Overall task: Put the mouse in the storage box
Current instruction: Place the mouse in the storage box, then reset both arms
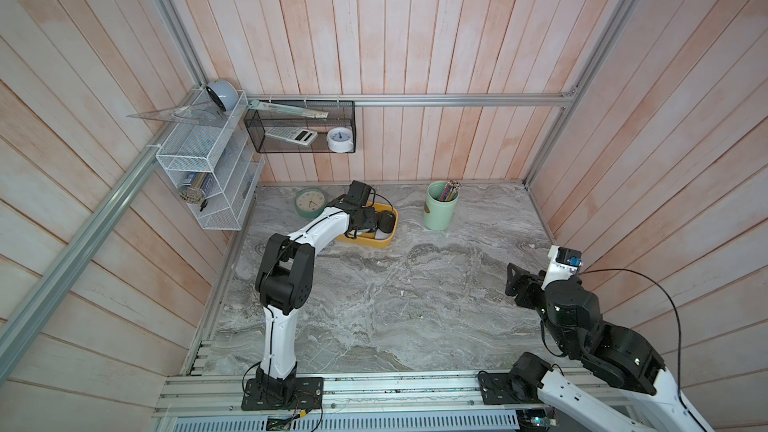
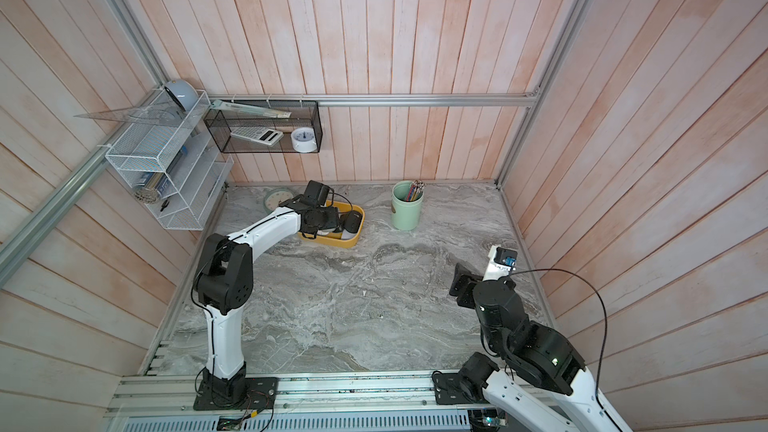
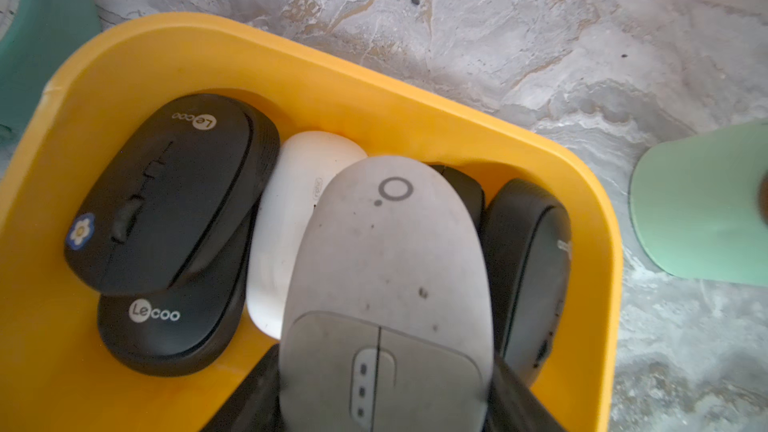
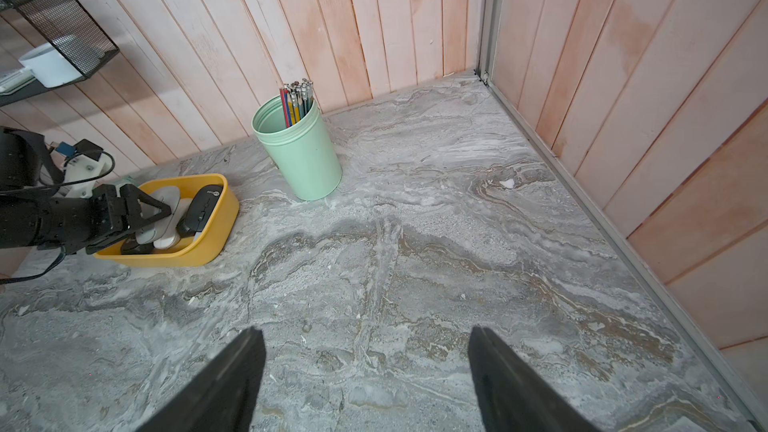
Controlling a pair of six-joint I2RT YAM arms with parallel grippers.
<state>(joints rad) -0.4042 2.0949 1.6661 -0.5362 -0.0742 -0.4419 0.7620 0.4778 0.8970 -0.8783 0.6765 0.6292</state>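
Jaws of our right gripper (image 4: 365, 332) spread wide and empty above the marble table (image 4: 415, 263), farther on our left gripper (image 3: 384, 367) clamped on the grey mouse (image 3: 390, 251), we hold it inside the yellow storage box (image 3: 374, 105) over other mice (image 3: 174, 189), mint pen cup (image 4: 299, 151) beyond.

I've open desk (image 1: 395, 305) across the middle. The storage box (image 3: 374, 89) is packed with mice (image 3: 174, 184); pen cup (image 1: 441, 211) and green clock (image 1: 309, 202) stand near on either side.
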